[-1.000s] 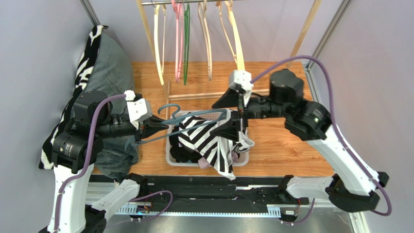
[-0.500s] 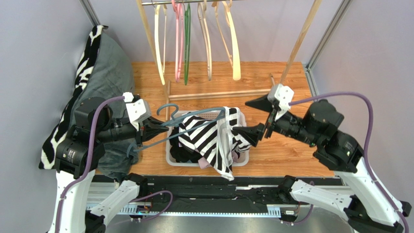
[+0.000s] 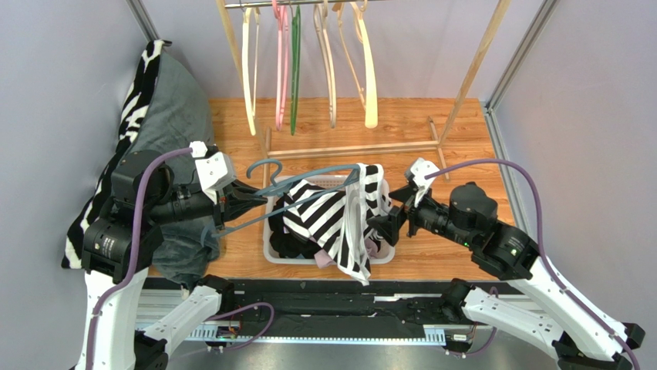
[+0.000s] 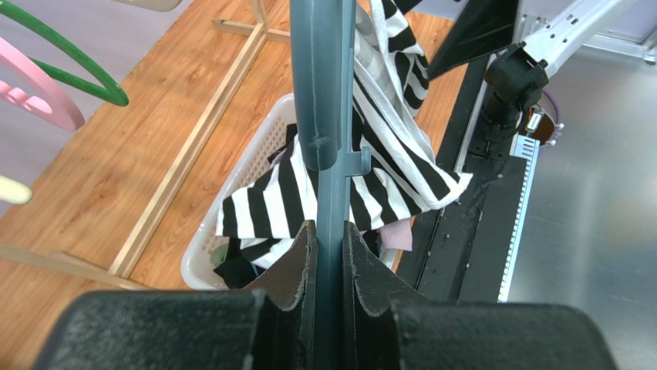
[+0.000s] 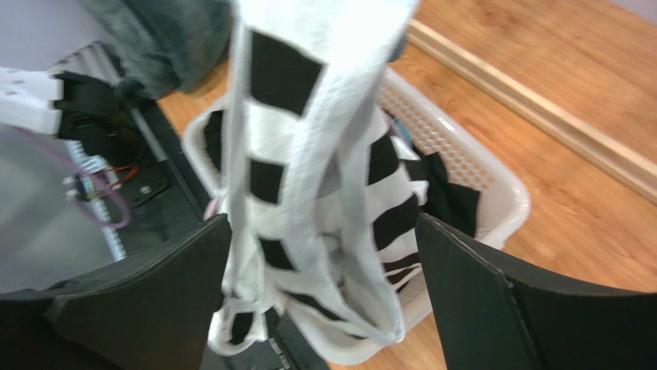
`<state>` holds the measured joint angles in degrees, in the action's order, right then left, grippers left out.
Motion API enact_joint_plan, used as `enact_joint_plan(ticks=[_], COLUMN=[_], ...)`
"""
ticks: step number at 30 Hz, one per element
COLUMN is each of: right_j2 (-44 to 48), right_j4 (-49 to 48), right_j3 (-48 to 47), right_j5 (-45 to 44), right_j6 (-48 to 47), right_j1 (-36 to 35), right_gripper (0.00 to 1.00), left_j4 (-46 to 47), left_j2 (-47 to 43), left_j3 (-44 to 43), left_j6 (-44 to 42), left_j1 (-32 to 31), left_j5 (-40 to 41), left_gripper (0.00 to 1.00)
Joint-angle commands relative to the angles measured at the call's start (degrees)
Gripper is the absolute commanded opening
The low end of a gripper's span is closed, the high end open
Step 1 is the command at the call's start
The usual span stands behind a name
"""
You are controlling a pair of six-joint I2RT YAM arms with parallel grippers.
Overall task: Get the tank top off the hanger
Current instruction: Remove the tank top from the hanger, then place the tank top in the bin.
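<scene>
- Top view: your left gripper (image 3: pixel 231 202) holds the blue hanger (image 3: pixel 308 183) over the basket (image 3: pixel 267 240), with the striped tank top (image 3: pixel 331 223) draped on it.
- Left wrist: the jaws are clamped on the hanger bar.
- Right wrist: your right gripper (image 5: pixel 320 231) gapes wide and empty, straddling the fabric; pinch it next, then pull clear.

Right claw (image 3: pixel 389 210) swung out, returned beside tank top (image 3: pixel 331 220).

Looks like a robot lab test cell dressed up as a laundry corner: plain grey panel walls (image 3: pixel 69 77), aluminium frame posts (image 3: pixel 518 60), wood-look tabletop (image 3: pixel 432 123), a small wooden rack (image 3: pixel 351 149) of hangers (image 3: pixel 330 77), a white basket (image 5: pixel 463 158), and purple cables (image 3: pixel 493 161) looping around.
</scene>
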<state>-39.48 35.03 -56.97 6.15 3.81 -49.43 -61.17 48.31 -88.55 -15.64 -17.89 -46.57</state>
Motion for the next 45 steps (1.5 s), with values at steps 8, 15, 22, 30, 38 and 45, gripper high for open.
enact_joint_plan(ticks=[8,15,22,30,38,45], right_j2=[-8.9,-8.9,-9.2,-7.9,-11.5,-19.8], right_j4=[-8.3,-5.1,-3.0,-3.2,-12.8,-28.4], right_j3=[-11.4,-22.4,-24.5,-16.5,-11.4,-6.6], right_j5=[-12.8,-16.6,-23.7,-14.3,3.4,6.4], right_j6=[-3.3,-7.1,-8.9,-5.0,2.8,4.2], right_j1=[-0.2,0.3,0.9,1.1,0.7,-4.1], right_gripper=[0.0,0.0,0.0,0.0,0.0,0.0], left_j4=[-0.5,-1.3,-5.4,-1.0,1.4,3.0], left_j2=[-0.9,-2.2,-3.1,-1.0,2.6,4.3], left_j3=[-5.1,-5.0,-8.0,-21.4,-26.7,-28.3], left_j6=[-0.1,-2.1,-4.0,0.8,2.6,5.5], left_j1=[0.8,0.9,1.1,2.0,2.4,3.6], left_j5=[1.5,7.3,5.2,12.4,19.2,16.8], left_gripper=[0.0,0.0,0.0,0.0,0.0,0.0])
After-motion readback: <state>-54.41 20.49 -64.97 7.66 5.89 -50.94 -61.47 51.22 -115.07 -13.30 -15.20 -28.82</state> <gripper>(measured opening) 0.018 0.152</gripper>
